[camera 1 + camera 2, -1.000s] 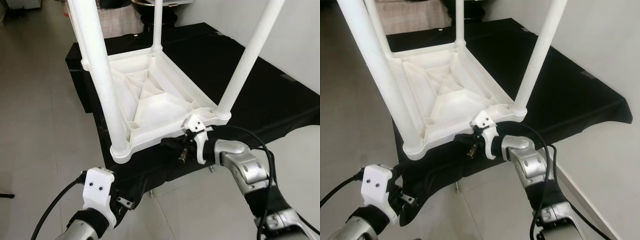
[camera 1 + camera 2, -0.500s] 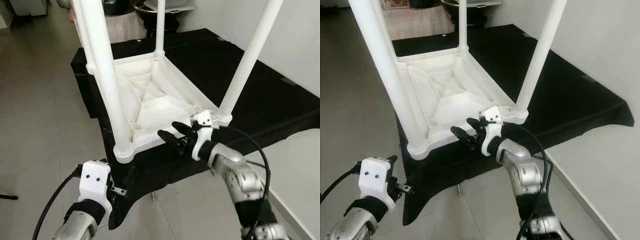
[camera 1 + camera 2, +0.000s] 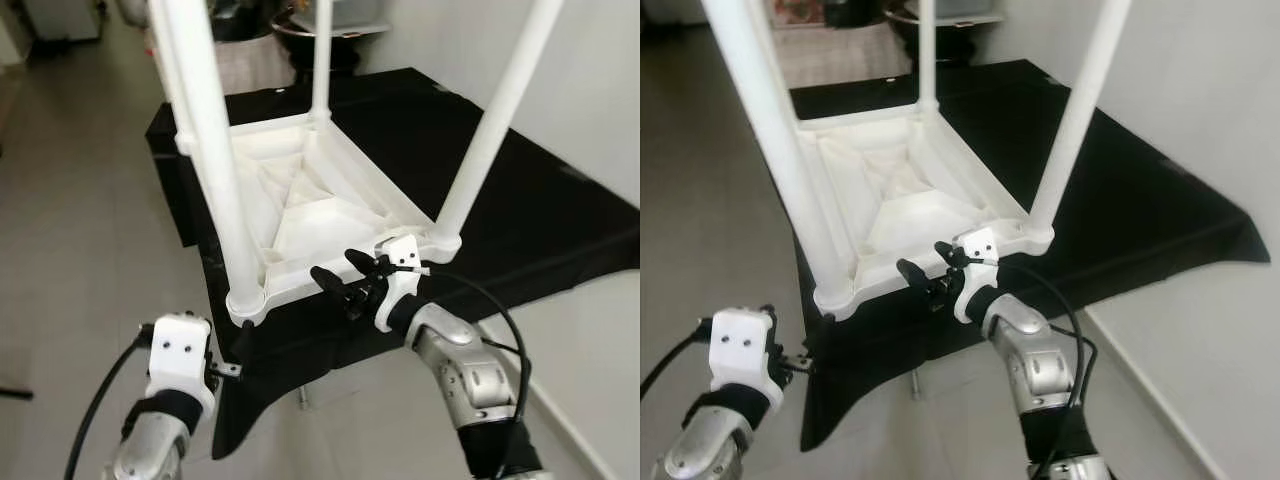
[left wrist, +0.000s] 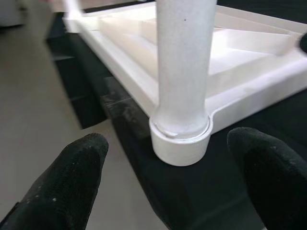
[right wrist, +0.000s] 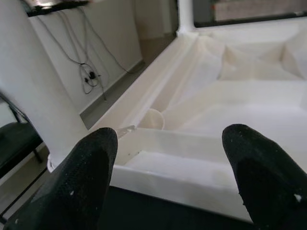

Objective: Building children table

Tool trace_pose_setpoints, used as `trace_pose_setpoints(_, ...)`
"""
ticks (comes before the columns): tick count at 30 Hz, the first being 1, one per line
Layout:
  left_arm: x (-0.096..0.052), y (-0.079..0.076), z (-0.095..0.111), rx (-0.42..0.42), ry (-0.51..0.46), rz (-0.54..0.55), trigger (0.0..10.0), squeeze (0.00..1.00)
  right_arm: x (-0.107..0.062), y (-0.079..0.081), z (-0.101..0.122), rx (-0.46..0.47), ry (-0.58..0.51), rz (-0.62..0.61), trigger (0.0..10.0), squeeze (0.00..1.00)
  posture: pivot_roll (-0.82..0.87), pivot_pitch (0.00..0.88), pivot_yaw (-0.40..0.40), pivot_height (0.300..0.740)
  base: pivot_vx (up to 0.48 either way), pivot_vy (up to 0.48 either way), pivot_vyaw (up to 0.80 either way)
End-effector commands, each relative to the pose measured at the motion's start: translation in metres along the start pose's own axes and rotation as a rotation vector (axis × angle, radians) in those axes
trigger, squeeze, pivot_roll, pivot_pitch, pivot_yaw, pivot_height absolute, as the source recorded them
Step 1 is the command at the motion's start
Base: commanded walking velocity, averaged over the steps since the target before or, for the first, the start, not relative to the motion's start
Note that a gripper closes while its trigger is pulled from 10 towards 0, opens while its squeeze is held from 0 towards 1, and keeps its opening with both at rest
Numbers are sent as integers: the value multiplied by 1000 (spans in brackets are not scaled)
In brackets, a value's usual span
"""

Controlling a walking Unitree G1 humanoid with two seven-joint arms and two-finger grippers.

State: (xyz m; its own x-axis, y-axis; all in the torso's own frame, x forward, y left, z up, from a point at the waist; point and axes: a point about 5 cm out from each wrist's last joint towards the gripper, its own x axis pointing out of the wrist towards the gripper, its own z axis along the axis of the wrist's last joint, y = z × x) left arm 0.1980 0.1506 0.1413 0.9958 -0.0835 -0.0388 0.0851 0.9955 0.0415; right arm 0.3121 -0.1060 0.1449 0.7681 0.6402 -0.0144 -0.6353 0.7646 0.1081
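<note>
The white children's table (image 3: 310,210) lies upside down on a low stand with a black cloth (image 3: 520,210) over it, its four legs sticking up; the right gripper (image 3: 345,283) is at the near edge of the table, by the near right leg (image 3: 490,130), fingers spread wide and holding nothing; the left gripper (image 4: 168,191) is low down, pointing at the foot of the near left leg (image 4: 184,72), fingers also wide and not touching it.

i get soft, even daylight; wrist views blur the near fingertips (image 4: 76,167), and the white table (image 3: 300,200) glares slightly.
</note>
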Motion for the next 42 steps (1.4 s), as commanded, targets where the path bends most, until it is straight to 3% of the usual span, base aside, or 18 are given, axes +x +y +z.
trace_pose_setpoints(1,1,0,-4,6,13,11,10000,0,0,1,0,-8,-2,1,10000,0,28,45,-26,740,0,0,800)
trace_pose_setpoints(23,7,1,-5,28,1,21,10000,0,6,2,-2,-5,-20,31,10000,0,44,26,-30,740,0,0,800)
trace_pose_setpoints(31,10,-1,-5,-3,-5,-16,10000,0,6,-4,-2,1,-16,-23,10000,0,32,25,-33,740,0,0,0)
trace_pose_setpoints(38,11,-9,-2,-34,-29,-111,10000,0,4,-10,-1,2,-31,-65,10000,0,22,26,-40,740,0,0,0)
trace_pose_setpoints(42,10,-17,2,-54,-60,-191,10000,0,-9,-24,2,-7,-64,-192,10000,0,14,28,-40,740,0,0,0)
